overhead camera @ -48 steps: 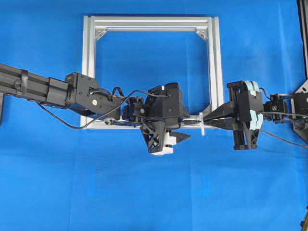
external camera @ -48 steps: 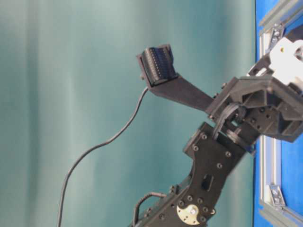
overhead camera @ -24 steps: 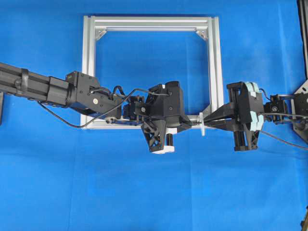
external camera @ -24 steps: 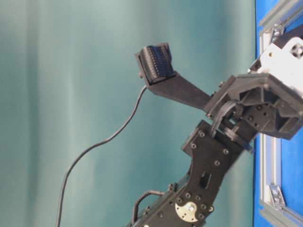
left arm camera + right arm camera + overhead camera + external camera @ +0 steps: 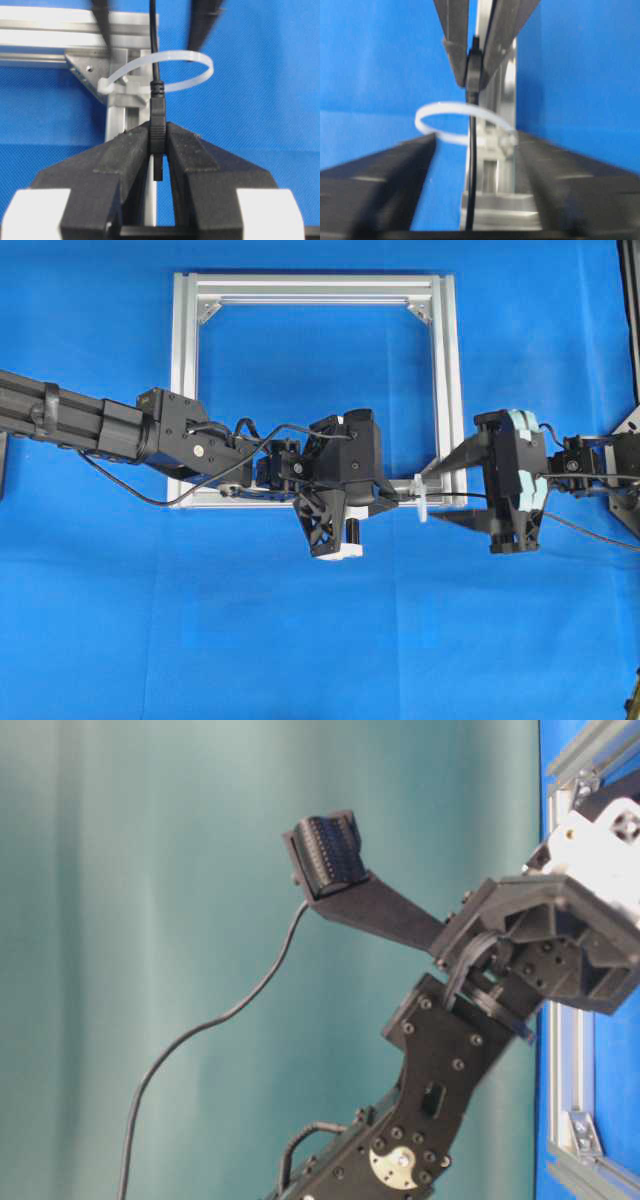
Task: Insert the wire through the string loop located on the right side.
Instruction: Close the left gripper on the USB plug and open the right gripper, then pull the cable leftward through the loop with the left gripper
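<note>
The left gripper [image 5: 157, 150] is pinching the plug end of the wire [image 5: 158, 115], whose cable is already running through the white string loop [image 5: 165, 72] at the frame's [image 5: 60, 30] corner, while the right gripper [image 5: 448, 488] is standing spread around it, gripping nothing.

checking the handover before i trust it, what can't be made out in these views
- Overhead: the wire near the string loop is thin but can be traced.
- Table-level: the left arm fills the view, hiding loop and wire.
- Left wrist: the plug bottom is hidden between the left end effector fingers.
- Right wrist: the right end effector fingers are blurred and cut off.
</note>
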You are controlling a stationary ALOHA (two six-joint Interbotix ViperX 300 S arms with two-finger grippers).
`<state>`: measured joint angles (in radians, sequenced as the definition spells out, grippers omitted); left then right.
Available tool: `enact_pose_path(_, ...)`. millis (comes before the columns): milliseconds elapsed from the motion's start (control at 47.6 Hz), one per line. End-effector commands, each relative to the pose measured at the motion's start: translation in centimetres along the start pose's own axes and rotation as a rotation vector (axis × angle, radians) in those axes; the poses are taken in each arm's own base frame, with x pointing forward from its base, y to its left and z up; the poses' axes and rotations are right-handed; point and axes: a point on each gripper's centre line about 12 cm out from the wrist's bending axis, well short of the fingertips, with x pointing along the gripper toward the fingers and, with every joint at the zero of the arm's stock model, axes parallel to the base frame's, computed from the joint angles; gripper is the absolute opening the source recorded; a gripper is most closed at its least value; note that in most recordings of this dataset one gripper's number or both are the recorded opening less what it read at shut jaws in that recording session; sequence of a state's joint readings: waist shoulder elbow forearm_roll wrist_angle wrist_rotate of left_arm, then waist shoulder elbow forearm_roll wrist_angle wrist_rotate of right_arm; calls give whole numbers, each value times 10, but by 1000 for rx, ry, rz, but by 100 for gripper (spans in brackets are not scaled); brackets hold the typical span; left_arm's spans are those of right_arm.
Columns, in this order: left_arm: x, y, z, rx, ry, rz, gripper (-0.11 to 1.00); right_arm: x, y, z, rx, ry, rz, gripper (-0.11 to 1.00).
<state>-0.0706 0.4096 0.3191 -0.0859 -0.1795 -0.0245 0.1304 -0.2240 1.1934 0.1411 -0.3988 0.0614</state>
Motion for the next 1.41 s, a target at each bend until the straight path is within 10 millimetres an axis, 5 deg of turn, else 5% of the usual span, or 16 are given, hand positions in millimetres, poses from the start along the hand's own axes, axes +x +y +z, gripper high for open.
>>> enact_pose_path(0,-9,-4,18,3,-48,-9,8,-1,0,4,6,0,1,74)
enact_pose_path(105,-19,-6,21,14,-54,-12,8,-3,0,2,7,17,1,94)
enact_pose_path(294,-54,-4,12,16,-41,-10,8,-8,1,4,6,13,4,92)
enact_pose_path(966,-193,8,-92,14,-2,-7,8,-17,1,5,3,-11,10,92)
enact_pose_path(1134,-211,7,-112,22,22,-16,8,-17,1,5,3,-14,10,92)
enact_pose_path(1386,-209,8,-122,22,71,-13,8,-17,1,7,4,-20,11,92)
